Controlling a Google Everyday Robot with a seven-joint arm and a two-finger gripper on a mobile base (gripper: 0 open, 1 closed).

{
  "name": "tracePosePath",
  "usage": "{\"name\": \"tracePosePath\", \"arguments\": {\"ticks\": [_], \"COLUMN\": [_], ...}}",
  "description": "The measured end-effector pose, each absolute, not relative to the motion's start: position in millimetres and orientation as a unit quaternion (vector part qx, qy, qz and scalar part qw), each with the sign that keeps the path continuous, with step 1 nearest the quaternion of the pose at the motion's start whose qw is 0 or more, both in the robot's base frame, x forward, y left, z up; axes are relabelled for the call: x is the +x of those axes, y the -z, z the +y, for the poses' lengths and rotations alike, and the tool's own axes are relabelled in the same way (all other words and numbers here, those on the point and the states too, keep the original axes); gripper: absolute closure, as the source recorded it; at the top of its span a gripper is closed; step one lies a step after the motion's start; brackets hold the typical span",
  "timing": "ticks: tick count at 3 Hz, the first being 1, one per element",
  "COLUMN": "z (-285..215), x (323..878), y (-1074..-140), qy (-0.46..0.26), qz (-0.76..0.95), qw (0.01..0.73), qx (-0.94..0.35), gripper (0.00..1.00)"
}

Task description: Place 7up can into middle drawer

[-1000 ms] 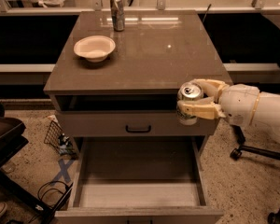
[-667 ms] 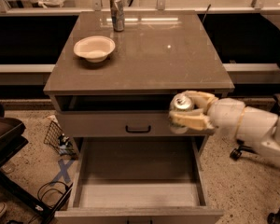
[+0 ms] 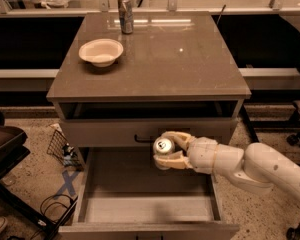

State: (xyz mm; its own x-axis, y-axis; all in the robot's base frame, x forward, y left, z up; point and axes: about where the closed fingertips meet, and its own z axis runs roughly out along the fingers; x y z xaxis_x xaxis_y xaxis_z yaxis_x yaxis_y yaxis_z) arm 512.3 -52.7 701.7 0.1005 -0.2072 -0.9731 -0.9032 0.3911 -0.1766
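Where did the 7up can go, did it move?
Yes. Held in the gripper, the 7up can went left and down, from the tabletop's right corner to beside the handle, over the middle drawer.

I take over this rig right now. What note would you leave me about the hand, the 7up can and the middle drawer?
The hand is shut on the 7up can. It reaches in from the right, just in front of the upper drawer front.
The middle drawer is pulled out and its floor is bare.
Done: can grasped and held over the rear of the open drawer.
Left: lower the can to the drawer floor, open the hand, withdraw.
Not for this job: the bowl and the slim dark can on the cabinet top.
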Motion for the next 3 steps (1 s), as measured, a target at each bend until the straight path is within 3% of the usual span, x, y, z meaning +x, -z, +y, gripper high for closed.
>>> {"name": "tracePosePath", "arguments": {"ticks": [3], "z": [-40], "x": [510], "y": [-620], "qy": [-0.323], "qz": [0.594], "qw": [0.551], "qx": [-0.489], "gripper": [1.0]}}
